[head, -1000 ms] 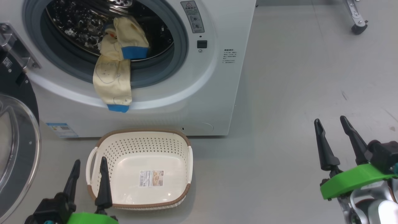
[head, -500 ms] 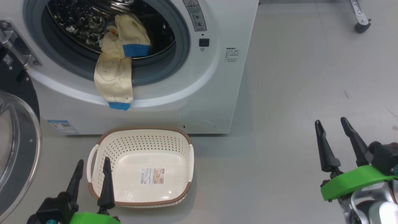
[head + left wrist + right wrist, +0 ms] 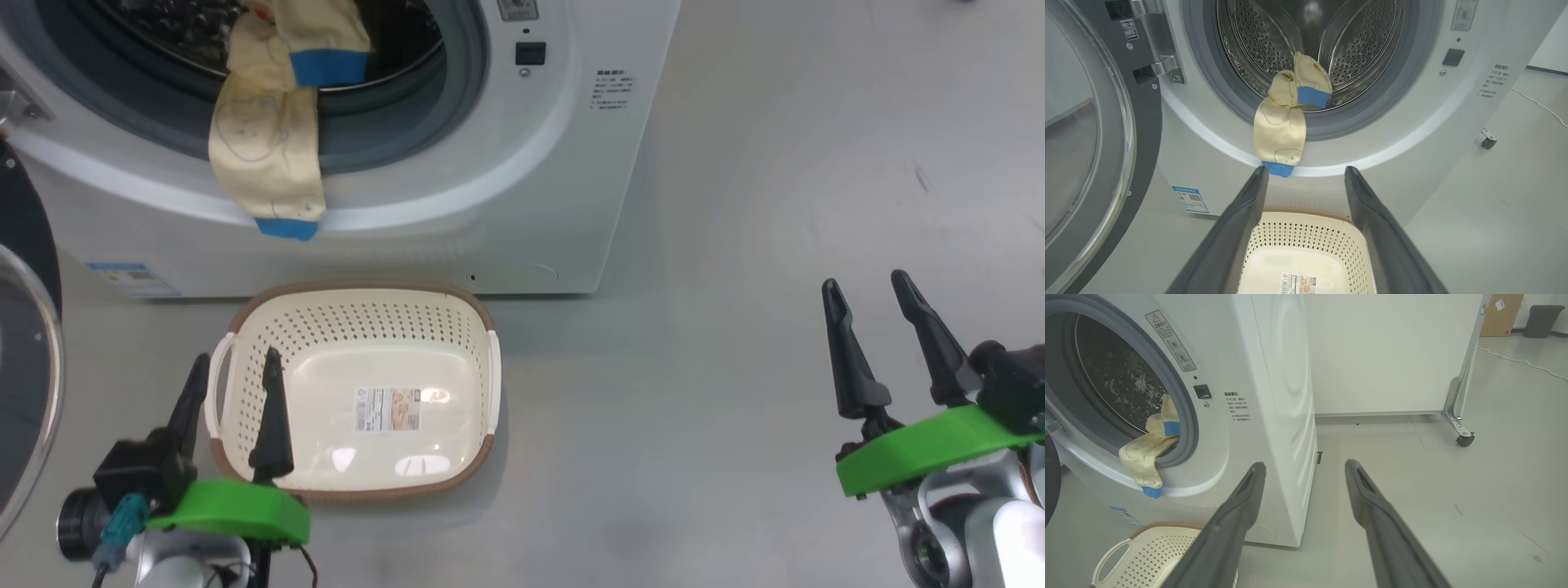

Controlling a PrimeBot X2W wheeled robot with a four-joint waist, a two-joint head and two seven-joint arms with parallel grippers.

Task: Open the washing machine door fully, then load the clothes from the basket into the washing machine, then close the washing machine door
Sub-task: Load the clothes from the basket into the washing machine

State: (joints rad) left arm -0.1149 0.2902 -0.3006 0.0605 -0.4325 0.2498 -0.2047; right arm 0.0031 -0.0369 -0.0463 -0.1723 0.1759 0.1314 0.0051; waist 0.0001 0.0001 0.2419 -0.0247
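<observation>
The white washing machine (image 3: 522,180) stands open, its black-rimmed door (image 3: 20,343) swung out to the left. A cream-yellow garment with blue trim, the clothes (image 3: 265,155), hangs out of the drum over the grey gasket and the front lip (image 3: 1280,134). The cream basket (image 3: 359,287) sits on the floor before the machine and holds just its label. My left gripper (image 3: 235,357) is open, its fingers over the basket's left handle. My right gripper (image 3: 864,280) is open above bare floor, to the right of the machine.
The door's hinge bracket (image 3: 1161,67) juts out at the drum's left. A white partition on a castor leg (image 3: 1464,439) stands behind the machine to the right, with a cable (image 3: 1523,361) on the grey floor beyond.
The whole head picture has shifted, so the camera moved; machine and basket sit higher in it. More of my left wrist shows. Both grippers stay open; the garment hangs as before.
</observation>
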